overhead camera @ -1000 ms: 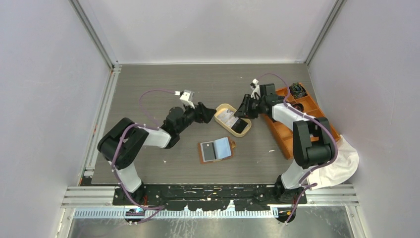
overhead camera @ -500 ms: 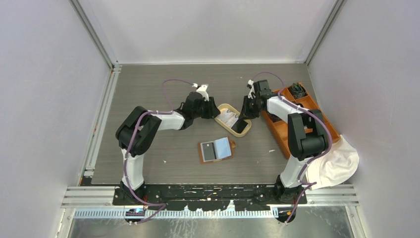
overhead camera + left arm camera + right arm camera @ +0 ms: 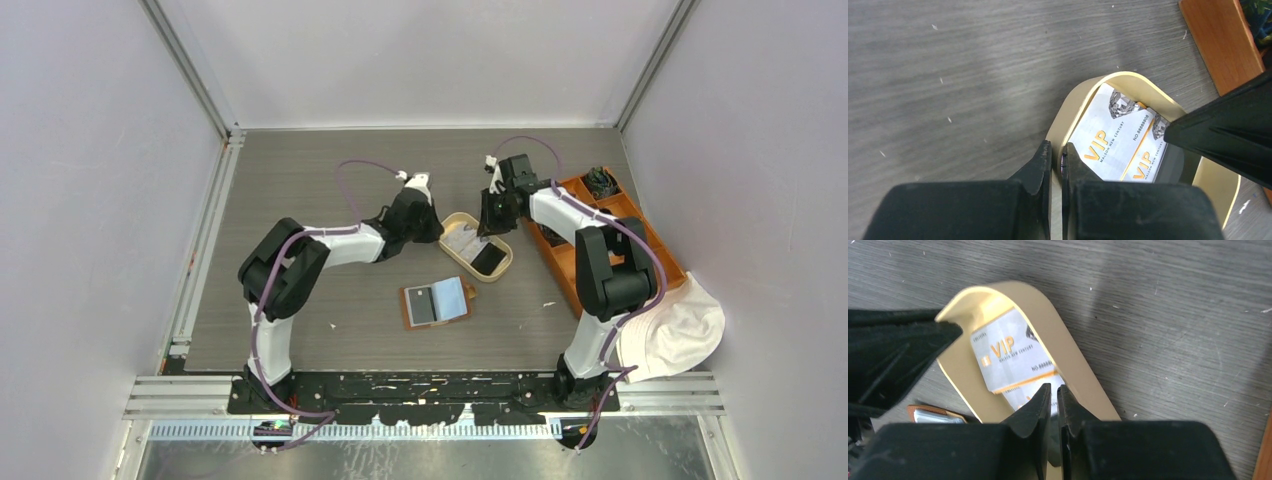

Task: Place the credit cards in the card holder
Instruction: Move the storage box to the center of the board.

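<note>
The left gripper [image 3: 1055, 150] is pinched nearly shut across the left rim of the cream tray [image 3: 1128, 80], probably to steady it. The right gripper [image 3: 1053, 390], also narrow, dips its tips among the white cards [image 3: 1113, 135] lying inside, but I cannot tell whether a card is pinched. The brown wallet [image 3: 437, 302] lies open on the near side of the tray, likely ready to receive them.

A robotics lab test cell: plain pale walls [image 3: 100, 200] close in three sides, aluminium frame posts [image 3: 190, 70] stand at the far corners of the grey wood-grain table [image 3: 300, 170], and two cabled robot arms [image 3: 340, 245] are bolted to a black rail [image 3: 420, 388] along its near edge.
</note>
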